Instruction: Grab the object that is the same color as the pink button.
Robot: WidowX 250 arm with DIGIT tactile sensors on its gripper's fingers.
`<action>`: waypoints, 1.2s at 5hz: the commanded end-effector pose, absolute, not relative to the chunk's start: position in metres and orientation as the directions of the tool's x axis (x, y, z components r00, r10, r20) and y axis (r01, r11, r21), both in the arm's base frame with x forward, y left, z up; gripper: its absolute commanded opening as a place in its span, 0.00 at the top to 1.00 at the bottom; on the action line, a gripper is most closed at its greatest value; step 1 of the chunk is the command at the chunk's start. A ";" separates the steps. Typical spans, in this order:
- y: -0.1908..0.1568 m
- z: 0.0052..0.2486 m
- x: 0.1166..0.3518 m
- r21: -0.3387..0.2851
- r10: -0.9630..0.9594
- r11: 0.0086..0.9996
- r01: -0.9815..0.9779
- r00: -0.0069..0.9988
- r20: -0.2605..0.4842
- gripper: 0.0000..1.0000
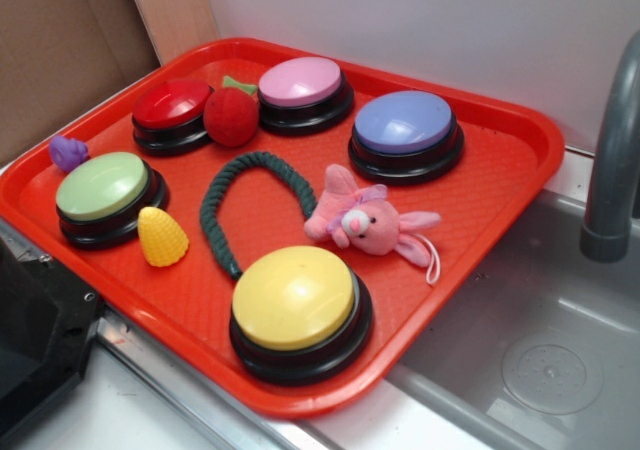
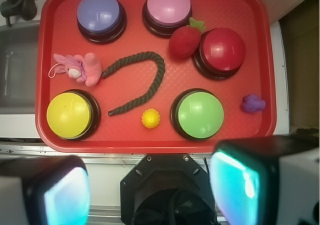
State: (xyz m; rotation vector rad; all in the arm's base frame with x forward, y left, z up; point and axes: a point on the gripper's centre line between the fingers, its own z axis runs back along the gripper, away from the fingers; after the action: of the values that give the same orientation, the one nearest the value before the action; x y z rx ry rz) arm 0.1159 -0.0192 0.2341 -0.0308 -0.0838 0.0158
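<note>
The small pink plush bunny point(image 1: 365, 220) lies on the red tray point(image 1: 500, 170), right of centre, with its loop string trailing toward the sink. In the wrist view the bunny point(image 2: 80, 69) is at the tray's point(image 2: 130, 135) left side, above the yellow button. The pink button point(image 1: 300, 82) stands at the tray's back edge and shows at the top of the wrist view point(image 2: 168, 6). My gripper point(image 2: 150, 190) is open and empty, high above the tray's near edge, with its fingers point(image 2: 235, 180) wide apart. It is out of the exterior view.
Also on the tray are a lavender-blue button point(image 1: 405, 122), red button point(image 1: 172, 105), green button point(image 1: 100, 185), yellow button point(image 1: 293, 297), red plush strawberry point(image 1: 231, 115), green rope point(image 1: 245, 185), yellow toy point(image 1: 162, 237) and purple toy point(image 1: 68, 153). A sink point(image 1: 540, 350) with a faucet point(image 1: 610, 170) lies to the right.
</note>
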 end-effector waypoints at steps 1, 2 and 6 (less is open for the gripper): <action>-0.019 0.234 0.116 -0.031 0.017 0.999 -0.014 0.996 0.083 0.00; -0.029 0.210 0.142 -0.016 -0.107 0.994 0.109 0.990 0.090 0.00; -0.082 0.118 0.210 0.028 -0.557 0.828 0.560 0.817 0.146 0.00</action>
State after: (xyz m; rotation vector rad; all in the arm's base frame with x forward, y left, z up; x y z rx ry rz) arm 0.2091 -0.0768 0.1083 -0.0175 -0.1067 -0.5885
